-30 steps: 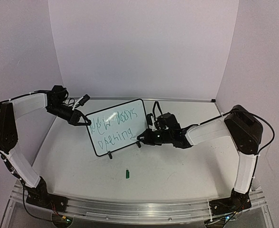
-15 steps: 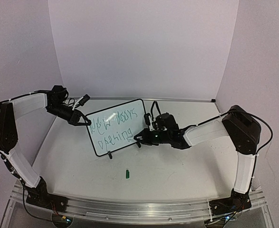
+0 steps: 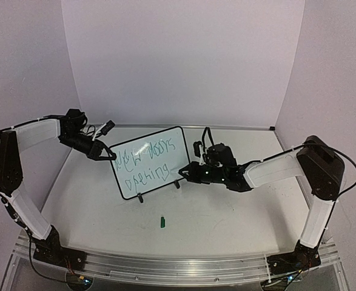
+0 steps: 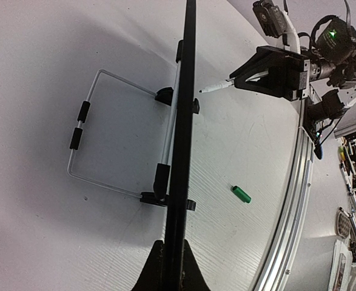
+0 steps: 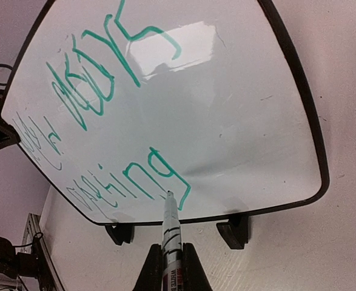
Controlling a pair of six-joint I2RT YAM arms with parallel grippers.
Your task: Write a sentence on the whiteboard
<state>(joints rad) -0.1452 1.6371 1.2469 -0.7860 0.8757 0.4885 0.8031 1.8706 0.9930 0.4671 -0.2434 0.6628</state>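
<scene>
The whiteboard [image 3: 144, 185] stands upright on its two black feet at mid-table. The green sentence [image 3: 152, 149] runs across it in two lines. My left gripper [image 3: 109, 155] is shut on the board's left edge; in the left wrist view the black frame [image 4: 187, 121] runs edge-on out of that gripper [image 4: 168, 250]. My right gripper [image 3: 187, 175] is shut on a white marker [image 5: 171, 225] off the board's lower right corner. The marker tip sits at, or a hair off, the board face [image 5: 244, 115], by the last letter of the lower line [image 5: 156, 176].
A green marker cap [image 3: 163, 222] lies on the table in front of the board, also the cap [image 4: 241, 194] in the left wrist view. A wire stand [image 4: 83, 130] props the board from behind. A metal rail [image 3: 178, 267] runs along the near table edge.
The right gripper first pushed left toward the board, then drew back to the right with the marker. The left arm and the board stayed still.
</scene>
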